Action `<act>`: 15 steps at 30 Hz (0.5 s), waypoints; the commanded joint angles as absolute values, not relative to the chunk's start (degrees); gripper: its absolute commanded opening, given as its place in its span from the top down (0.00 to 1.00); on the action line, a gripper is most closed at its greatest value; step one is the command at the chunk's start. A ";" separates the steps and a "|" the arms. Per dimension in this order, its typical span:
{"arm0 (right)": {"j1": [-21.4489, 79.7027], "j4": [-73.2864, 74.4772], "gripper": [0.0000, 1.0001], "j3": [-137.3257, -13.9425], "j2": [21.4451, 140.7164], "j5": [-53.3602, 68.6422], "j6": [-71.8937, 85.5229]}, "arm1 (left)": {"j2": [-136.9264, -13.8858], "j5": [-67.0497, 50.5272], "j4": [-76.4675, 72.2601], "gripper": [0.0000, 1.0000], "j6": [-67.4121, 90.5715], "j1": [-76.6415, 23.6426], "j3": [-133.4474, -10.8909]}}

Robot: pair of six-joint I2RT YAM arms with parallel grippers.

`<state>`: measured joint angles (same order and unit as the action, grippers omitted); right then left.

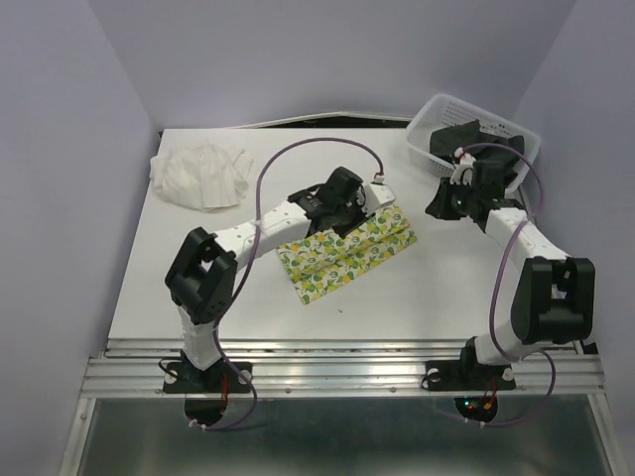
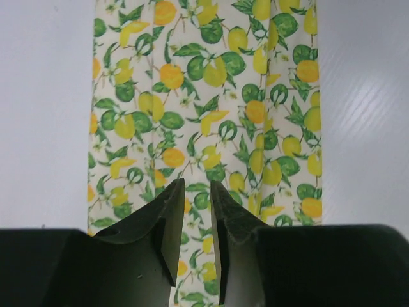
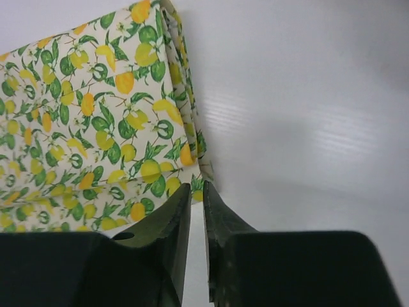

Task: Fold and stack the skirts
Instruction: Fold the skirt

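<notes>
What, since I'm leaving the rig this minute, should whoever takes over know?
Left gripper: fingers partly open, holding nothing, above the lemon skirt.
Right gripper: nearly closed, empty, at that skirt's right corner.
Lemon skirt lies folded flat mid-table. White skirt is crumpled at the far left corner. Black skirt sits in the basket, far right.
Done: the lemon skirt looks folded.
Left: fold the white and black ones, then stack all three.
</notes>
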<state>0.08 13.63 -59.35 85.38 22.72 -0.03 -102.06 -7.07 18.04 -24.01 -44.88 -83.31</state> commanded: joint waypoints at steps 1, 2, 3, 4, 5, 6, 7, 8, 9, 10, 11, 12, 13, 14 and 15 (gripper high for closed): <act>-2.37 14.08 0.84 -56.78 87.97 32.94 21.31 | -105.11 -4.22 10.66 0.63 -19.51 -47.63 -86.74; -2.90 10.67 0.88 -55.91 88.41 34.18 23.27 | -105.81 -4.22 10.03 0.62 -19.60 -48.07 -87.18; -2.90 8.55 0.89 -54.25 89.11 35.93 25.90 | -107.47 -4.04 9.58 0.61 -19.69 -48.95 -87.62; -2.90 6.44 0.90 -53.36 89.47 36.73 27.15 | -108.19 -3.87 9.15 0.60 -19.60 -49.30 -87.97; -2.90 2.33 0.91 -52.48 89.65 37.09 28.38 | -109.06 -3.69 8.44 0.60 -19.51 -49.57 -88.94; -2.90 0.81 0.92 -51.69 90.00 37.96 29.26 | -110.64 -3.69 8.35 0.59 -19.42 -50.01 -89.47; -2.90 0.18 0.93 -50.72 91.31 38.40 30.57 | -111.35 -3.60 8.26 0.59 -19.34 -50.18 -90.08; -2.90 -2.09 0.95 -50.36 92.01 39.28 31.11 | -112.75 -3.34 7.74 0.59 -19.16 -50.45 -91.13; -2.90 -2.20 0.96 -49.67 93.50 39.55 31.72 | -113.55 -3.17 7.56 0.59 -19.07 -50.62 -92.53; -2.90 -2.28 0.98 -49.31 94.12 39.99 31.82 | -114.25 -3.25 7.56 0.59 -18.81 -50.71 -93.24; -2.90 -2.29 0.98 -48.87 94.57 40.25 32.08 | -115.04 -3.43 7.47 0.59 -18.81 -50.89 -94.12; -2.90 -2.46 0.98 -48.35 94.83 39.99 32.25 | -116.61 -3.60 7.56 0.59 -18.81 -50.98 -95.09; -2.90 -2.90 0.99 -47.73 95.09 39.82 33.04 | -117.33 -3.69 7.65 0.58 -18.81 -51.15 -96.05; -2.90 -4.73 0.99 -46.51 95.62 39.55 33.48 | -118.73 -3.78 7.56 0.57 -18.98 -51.59 -97.54; -2.90 -5.96 0.99 -45.97 96.15 39.64 33.92 | -119.44 -3.69 7.56 0.57 -19.16 -51.77 -98.25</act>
